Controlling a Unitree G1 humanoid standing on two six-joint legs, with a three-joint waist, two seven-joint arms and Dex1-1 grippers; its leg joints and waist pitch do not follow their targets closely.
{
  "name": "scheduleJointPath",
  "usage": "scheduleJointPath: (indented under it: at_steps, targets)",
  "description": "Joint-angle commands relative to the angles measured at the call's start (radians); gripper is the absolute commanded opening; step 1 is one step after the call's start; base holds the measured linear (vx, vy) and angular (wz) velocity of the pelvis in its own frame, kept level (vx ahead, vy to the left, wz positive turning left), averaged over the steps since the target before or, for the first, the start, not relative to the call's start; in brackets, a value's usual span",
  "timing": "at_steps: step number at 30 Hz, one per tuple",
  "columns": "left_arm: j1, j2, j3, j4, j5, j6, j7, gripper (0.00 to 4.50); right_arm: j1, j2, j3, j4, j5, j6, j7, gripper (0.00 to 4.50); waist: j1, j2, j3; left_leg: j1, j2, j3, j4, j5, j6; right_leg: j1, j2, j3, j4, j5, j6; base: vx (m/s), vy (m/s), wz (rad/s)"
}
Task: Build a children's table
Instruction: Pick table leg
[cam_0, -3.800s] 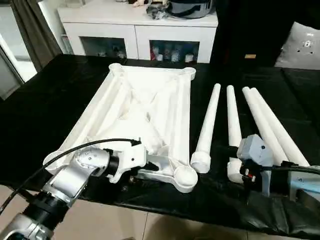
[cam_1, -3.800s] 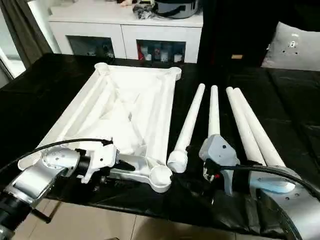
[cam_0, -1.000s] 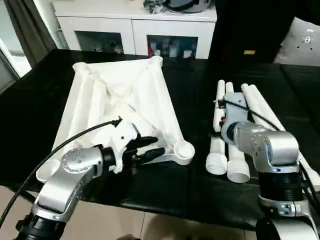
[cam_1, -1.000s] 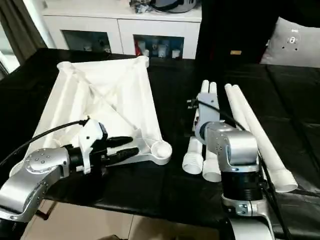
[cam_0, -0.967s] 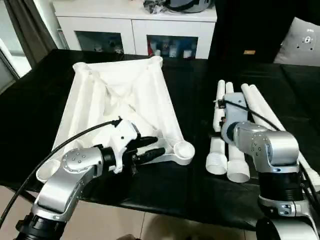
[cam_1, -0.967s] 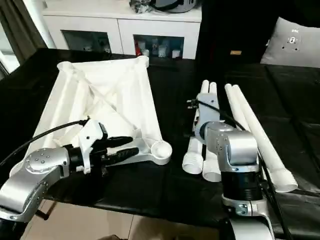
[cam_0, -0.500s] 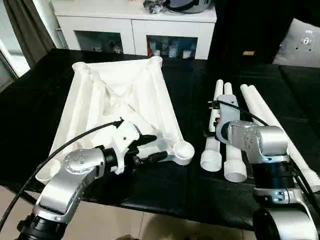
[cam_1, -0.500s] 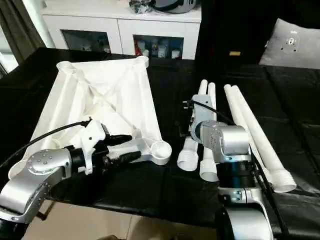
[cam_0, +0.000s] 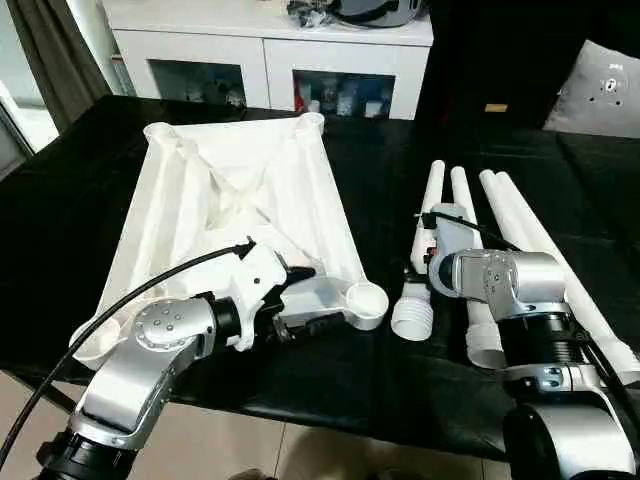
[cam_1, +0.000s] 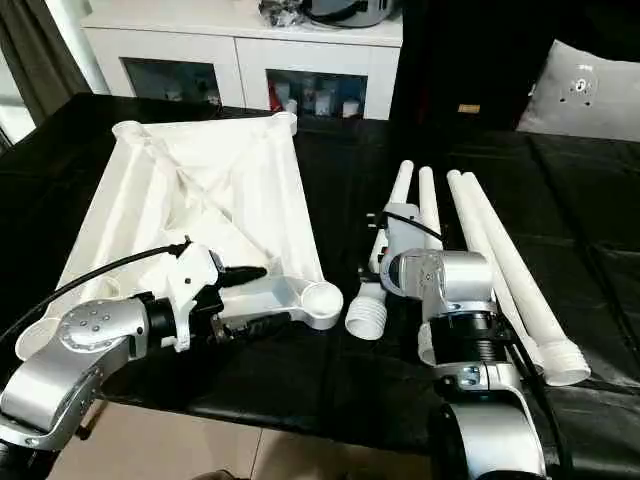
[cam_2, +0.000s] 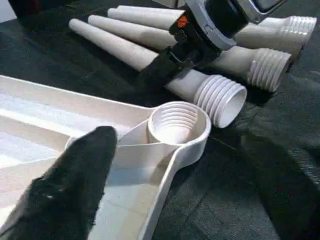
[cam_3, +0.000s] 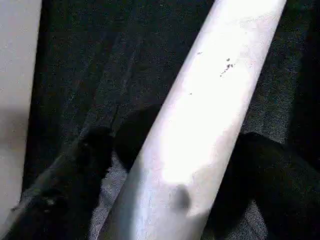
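The white table top (cam_0: 230, 190) lies upside down on the black cover, ribs up. Its near-right corner socket (cam_0: 367, 298) is empty. My left gripper (cam_0: 315, 297) is open over the top's near rim beside that socket; one black finger (cam_2: 75, 180) lies over the inside. My right gripper (cam_0: 425, 268) is shut on one tapered leg (cam_0: 428, 200), which shows between its fingers (cam_3: 85, 165). That leg's threaded end (cam_2: 222, 100) lies on the cover just right of the socket (cam_2: 176, 125), apart from it. Three more legs (cam_0: 520, 240) lie side by side to the right.
A white cabinet with dark glass doors (cam_0: 270, 60) stands behind the table. A grey cushion (cam_0: 605, 90) sits at the back right. The black cover's front edge (cam_0: 380, 420) runs just below my arms.
Since 3.8 s ago the table top has turned and my right gripper has taken hold of a leg. In the last second that leg's threaded end swung left toward the socket, away from its neighbour.
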Motion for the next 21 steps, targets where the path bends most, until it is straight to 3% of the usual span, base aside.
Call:
scheduleJointPath:
  at_steps: [1,13,18,21]
  targets:
    - [0.008,0.008,-0.007,-0.027,0.006,0.006,0.008,4.44,-0.019,0.001,-0.012,0.019,0.009,-0.009,0.006,3.95,0.005,-0.012,-0.064,0.013,0.075,-0.018,-0.077,-0.147,-0.015,0.050,-0.074,0.039,-0.064,-0.196,-0.233,0.000,0.000,0.00]
    - [0.000,0.004,-0.011,-0.017,0.014,-0.004,0.018,4.50,-0.024,0.023,-0.055,0.088,0.024,-0.038,-0.003,2.92,0.003,-0.015,-0.064,0.014,0.076,-0.018,-0.079,-0.172,-0.025,0.048,-0.073,0.038,-0.065,-0.206,-0.231,0.000,0.000,0.00]
    - [-0.015,-0.002,-0.014,0.018,0.044,-0.039,0.042,4.50,-0.028,0.029,-0.085,0.101,0.030,-0.065,-0.020,2.52,0.002,-0.006,-0.063,0.017,0.076,-0.020,-0.081,-0.203,-0.036,0.046,-0.072,0.038,-0.068,-0.226,-0.224,0.000,0.000,0.00]
    - [-0.028,-0.012,-0.009,0.038,0.059,-0.074,0.060,4.50,-0.017,0.031,-0.089,0.072,0.022,-0.096,-0.032,2.31,0.001,-0.008,-0.064,0.016,0.076,-0.021,-0.082,-0.207,-0.041,0.047,-0.071,0.037,-0.068,-0.217,-0.223,0.000,0.000,0.00]
